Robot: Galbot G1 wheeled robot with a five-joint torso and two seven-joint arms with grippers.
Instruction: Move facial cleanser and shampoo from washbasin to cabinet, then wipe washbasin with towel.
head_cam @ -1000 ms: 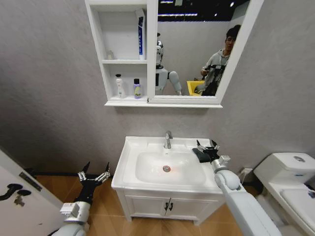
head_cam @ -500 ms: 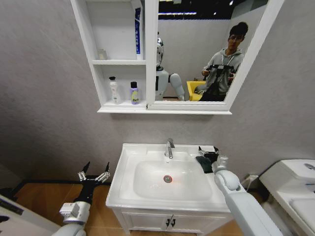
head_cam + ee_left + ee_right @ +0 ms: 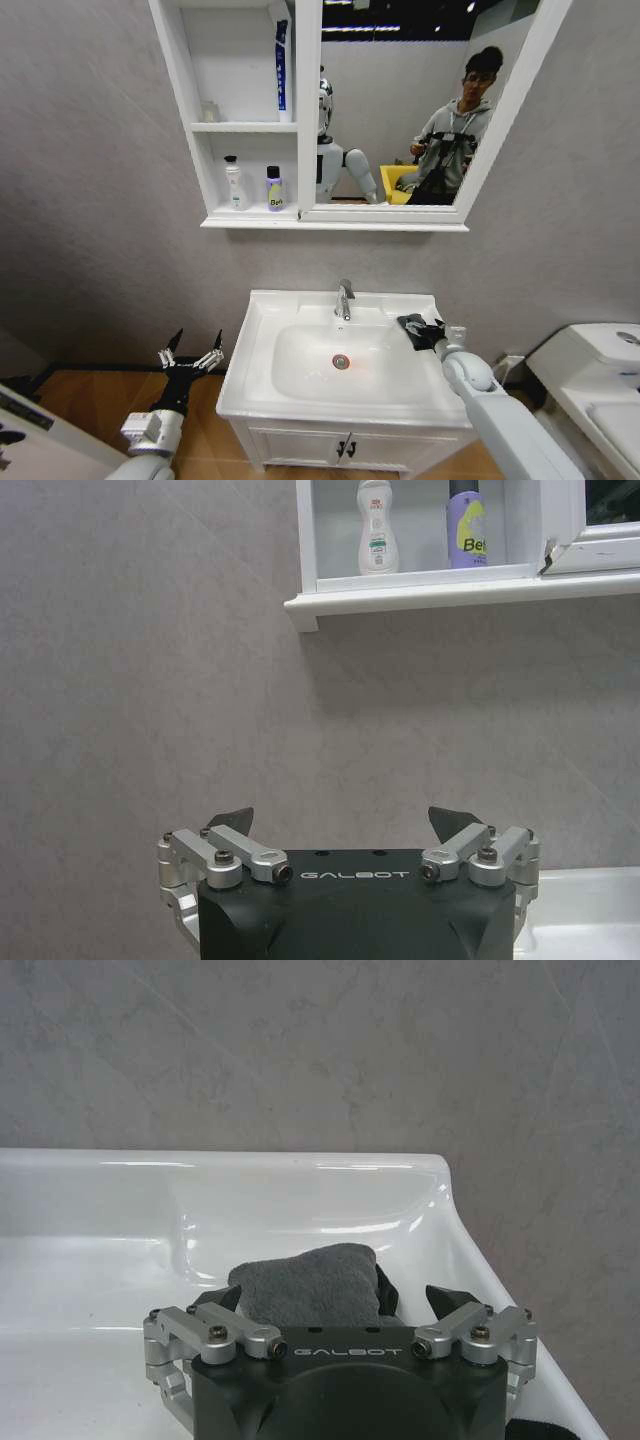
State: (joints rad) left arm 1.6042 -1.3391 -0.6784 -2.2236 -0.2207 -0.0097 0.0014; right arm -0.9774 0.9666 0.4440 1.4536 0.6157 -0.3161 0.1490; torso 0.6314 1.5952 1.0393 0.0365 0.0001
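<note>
Head view: right tool (image 3: pixel 428 331) sits over the dark grey towel (image 3: pixel 413 327) on the washbasin (image 3: pixel 300 395) rim, right of the tap (image 3: pixel 344 297); two bottles (image 3: pixel 251 186) stand in the cabinet (image 3: pixel 175 100).
Left wrist view: left tool (image 3: pixel 340 825) spread apart, idle beside the basin.
Right wrist view: right tool's jaws apart, straddling the towel.
Handling: likely soft, light, limp; pinch a bunched fold mid-cloth.

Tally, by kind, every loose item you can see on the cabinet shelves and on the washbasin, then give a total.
Bottles: 2, white bottle and purple bottle, lower shelf
Tubes: 1, blue-and-white tube, upper shelf
Small pale items: 1, shelf item
Towels: 1, towel on the washbasin
Total: 5
</note>
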